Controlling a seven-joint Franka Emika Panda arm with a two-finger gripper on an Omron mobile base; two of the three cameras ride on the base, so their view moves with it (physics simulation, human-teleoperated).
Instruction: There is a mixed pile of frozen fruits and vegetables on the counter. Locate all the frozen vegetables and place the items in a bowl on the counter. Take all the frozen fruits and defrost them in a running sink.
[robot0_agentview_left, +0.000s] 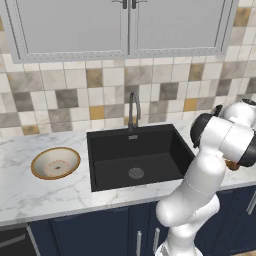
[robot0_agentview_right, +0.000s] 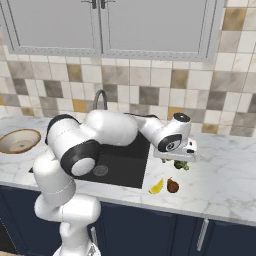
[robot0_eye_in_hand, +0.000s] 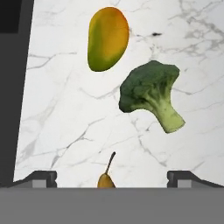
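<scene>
Two grey wall cabinet doors (robot0_agentview_left: 125, 25) hang above the large black rectangular sink (robot0_agentview_left: 137, 157) in the left base view, and the dark gooseneck tap (robot0_agentview_left: 133, 110) rises at the sink's back edge. Left of the sink, close beside it, the shallow tan-rimmed bowl with a cream speckled inside (robot0_agentview_left: 55, 163) sits on the white grey-veined marble counter (robot0_agentview_left: 45, 192), with bare marble all round it. Right of the sink the white arm hides most of the counter; a small brown scrap at the arm's edge is too cut off to name.

From the right base view, the two-finger gripper (robot0_agentview_right: 178, 161) hangs just right of the sink over the counter, its fingers hard to make out. Below it, near the counter's front edge, lie a slim yellowish piece (robot0_agentview_right: 157, 187) and a small brown pear-shaped fruit (robot0_agentview_right: 173, 186), side by side. A dark-green bumpy broccoli floret (robot0_agentview_right: 182, 165) is half hidden under the hand. Open marble stretches further right of the sink.

Along the hand view, the dark fingertips (robot0_eye_in_hand: 41, 178) stand spread wide with nothing between them. The sink's black wall runs down the picture's left edge. The broccoli lies on marble beside an oblong yellow-green fruit with an orange blush (robot0_eye_in_hand: 107, 38), close but not touching. The pear is cut off at the bottom, mostly its stem showing.
</scene>
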